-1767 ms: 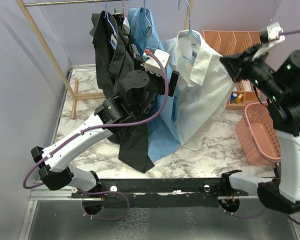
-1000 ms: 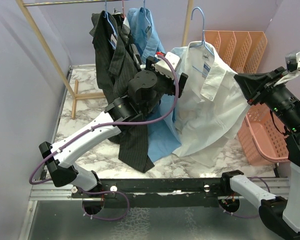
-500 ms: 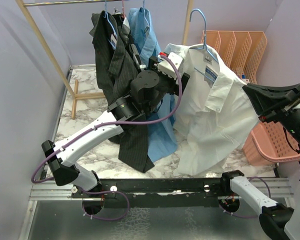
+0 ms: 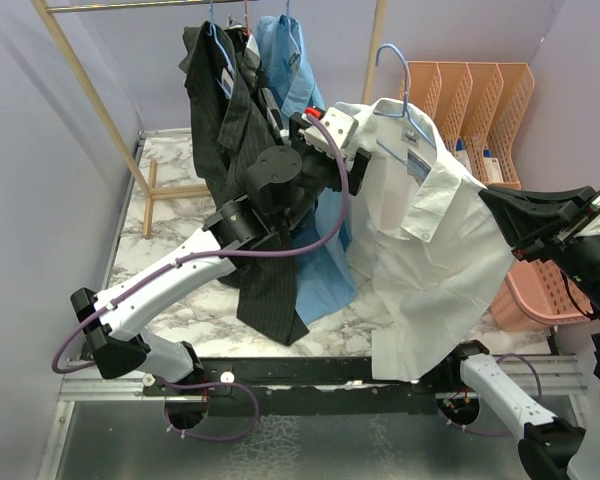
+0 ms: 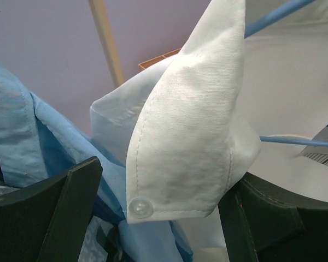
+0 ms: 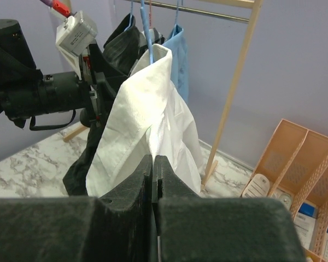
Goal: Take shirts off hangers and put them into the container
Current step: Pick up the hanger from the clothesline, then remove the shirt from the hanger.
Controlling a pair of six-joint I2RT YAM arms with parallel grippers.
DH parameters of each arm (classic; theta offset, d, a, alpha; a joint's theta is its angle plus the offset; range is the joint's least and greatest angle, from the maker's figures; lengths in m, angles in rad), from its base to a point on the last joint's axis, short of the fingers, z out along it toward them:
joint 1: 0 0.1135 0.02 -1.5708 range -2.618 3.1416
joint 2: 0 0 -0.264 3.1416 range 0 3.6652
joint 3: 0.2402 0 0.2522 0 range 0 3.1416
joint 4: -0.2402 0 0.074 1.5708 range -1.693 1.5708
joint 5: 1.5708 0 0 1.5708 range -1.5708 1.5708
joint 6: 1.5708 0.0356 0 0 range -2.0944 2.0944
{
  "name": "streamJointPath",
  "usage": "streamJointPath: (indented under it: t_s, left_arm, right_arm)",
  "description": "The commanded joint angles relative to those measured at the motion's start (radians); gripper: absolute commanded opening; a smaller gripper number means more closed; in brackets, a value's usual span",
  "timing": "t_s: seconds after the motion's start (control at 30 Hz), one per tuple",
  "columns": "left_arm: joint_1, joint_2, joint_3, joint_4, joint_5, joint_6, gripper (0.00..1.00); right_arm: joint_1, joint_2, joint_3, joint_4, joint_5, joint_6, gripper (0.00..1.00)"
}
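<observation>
The white shirt (image 4: pixel 430 250) hangs in the air on a light blue hanger (image 4: pixel 398 85), away from the rack. My right gripper (image 4: pixel 488 202) is shut on its fabric at the right shoulder; in the right wrist view the jaws (image 6: pixel 153 159) pinch the cloth. My left gripper (image 4: pixel 366 168) is open at the collar: the buttoned collar tip (image 5: pixel 188 142) sits between the fingers (image 5: pixel 60 213). The light blue shirt (image 4: pixel 305 70) and the black pinstriped shirt (image 4: pixel 235 150) hang on the rack. The pink basket container (image 4: pixel 540 295) stands at the right, partly hidden by my right arm.
The wooden rack (image 4: pixel 95 110) spans the back, with one post (image 4: pixel 375 45) just behind the white shirt. A peach file organizer (image 4: pixel 485 95) stands at the back right. The white shirt's hem drapes over the table's front rail (image 4: pixel 310 372).
My right gripper has pulled the white shirt and its hanger off the rack, right and toward the front. The left gripper has come up to the shirt's collar.
</observation>
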Motion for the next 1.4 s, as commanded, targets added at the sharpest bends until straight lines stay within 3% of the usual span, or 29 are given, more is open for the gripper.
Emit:
streamJointPath:
  t_s: [0.0, 0.3, 0.47, 0.77, 0.83, 0.9, 1.03, 1.37]
  left_arm:
    - [0.000, -0.041, -0.014, 0.064, 0.041, 0.015, 0.83]
    - [0.000, 0.041, 0.017, 0.092, 0.088, 0.038, 0.81]
    - [0.000, 0.047, -0.042, 0.202, 0.062, 0.070, 0.63]
    - [0.001, 0.044, -0.109, 0.362, 0.099, 0.083, 0.46]
    - [0.001, 0.040, -0.116, 0.380, 0.105, 0.087, 0.32]
    - [0.001, 0.038, -0.113, 0.381, 0.081, 0.088, 0.00]
    - [0.001, 0.037, -0.075, 0.314, 0.014, 0.091, 0.00]
    - [0.001, 0.168, 0.316, -0.138, -0.052, 0.017, 0.00]
  right_arm:
    - [-0.002, -0.025, -0.019, 0.027, -0.082, 0.013, 0.01]
    - [-0.002, -0.044, -0.026, 0.025, -0.198, 0.017, 0.01]
    - [-0.002, -0.053, -0.049, 0.017, -0.225, 0.020, 0.01]
    - [-0.003, -0.052, -0.100, 0.006, -0.224, 0.020, 0.01]
    - [-0.002, -0.051, -0.106, 0.003, -0.217, 0.017, 0.01]
    - [-0.002, -0.043, -0.107, -0.005, -0.193, 0.011, 0.01]
    - [-0.002, -0.004, -0.107, -0.023, -0.129, -0.013, 0.01]
    - [-0.002, 0.207, 0.042, -0.086, -0.039, -0.075, 0.04]
